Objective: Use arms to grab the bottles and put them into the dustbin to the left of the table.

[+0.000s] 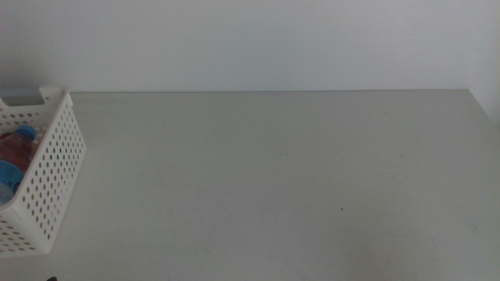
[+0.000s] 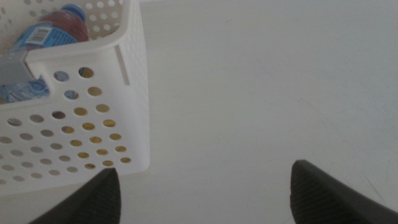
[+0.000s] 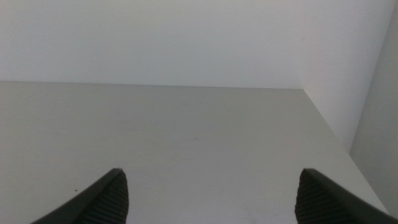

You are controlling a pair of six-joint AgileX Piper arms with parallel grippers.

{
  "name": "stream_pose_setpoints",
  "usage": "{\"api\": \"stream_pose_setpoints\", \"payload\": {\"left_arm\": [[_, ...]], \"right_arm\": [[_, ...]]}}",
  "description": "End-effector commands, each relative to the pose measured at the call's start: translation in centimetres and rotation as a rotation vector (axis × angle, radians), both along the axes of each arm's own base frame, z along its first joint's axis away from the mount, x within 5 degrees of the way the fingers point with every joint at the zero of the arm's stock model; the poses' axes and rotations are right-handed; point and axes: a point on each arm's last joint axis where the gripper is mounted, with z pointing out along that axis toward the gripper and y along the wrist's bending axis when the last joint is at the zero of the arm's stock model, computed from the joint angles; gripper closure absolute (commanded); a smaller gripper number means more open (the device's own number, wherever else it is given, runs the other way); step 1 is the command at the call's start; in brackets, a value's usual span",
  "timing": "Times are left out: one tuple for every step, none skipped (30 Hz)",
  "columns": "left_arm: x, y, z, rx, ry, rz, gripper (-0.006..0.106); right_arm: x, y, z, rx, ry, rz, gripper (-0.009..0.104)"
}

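Observation:
The white perforated dustbin stands at the table's left edge. Inside it I see a blue-capped bottle with something red in it. In the left wrist view the dustbin is close. It holds the blue-capped bottle with a blue label and a red drink inside. A pale yellow colour shows through the wall holes, likely the tea bottle. My left gripper is open and empty beside the dustbin's near corner. My right gripper is open and empty over the bare right side of the table.
The table's far edge meets a plain white wall. Its right edge shows in the right wrist view. Neither arm reaches into the middle view.

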Motion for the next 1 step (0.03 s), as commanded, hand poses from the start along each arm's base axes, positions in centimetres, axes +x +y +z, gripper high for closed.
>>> {"api": "stream_pose_setpoints", "payload": {"left_arm": [[0.05, 0.01, 0.77, -0.021, -0.102, 0.004, 0.007]], "right_arm": [[-0.18, -0.01, 1.11, -0.027, -0.104, -0.002, 0.024]]}}
